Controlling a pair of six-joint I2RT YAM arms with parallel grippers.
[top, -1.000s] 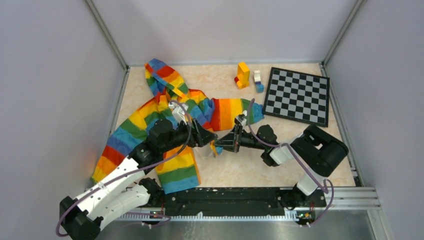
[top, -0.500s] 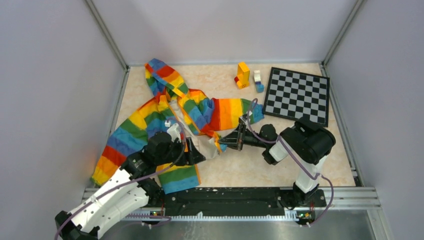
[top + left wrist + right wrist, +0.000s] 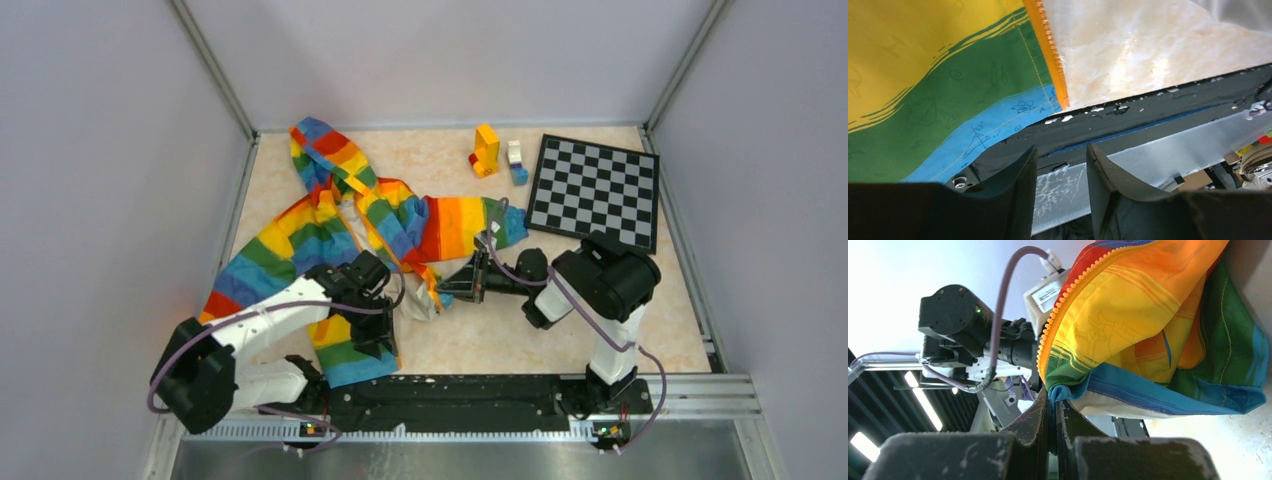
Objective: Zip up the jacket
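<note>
Parted, empty left gripper (image 3: pixel 1062 147) has the orange zipper strip (image 3: pixel 1050 55) at twelve o'clock; right gripper (image 3: pixel 1053 405) clenches the rainbow-striped fabric jacket (image 3: pixel 1128 315).

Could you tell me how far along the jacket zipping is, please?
Done: the right gripper is shut on the blue bottom corner of one front panel of the jacket. In hand: the left gripper, jaws apart and empty, hovers by the other panel's hem, near the end of its orange zipper teeth. Left: joining the zipper halves and zipping up; the jacket lies open.
</note>
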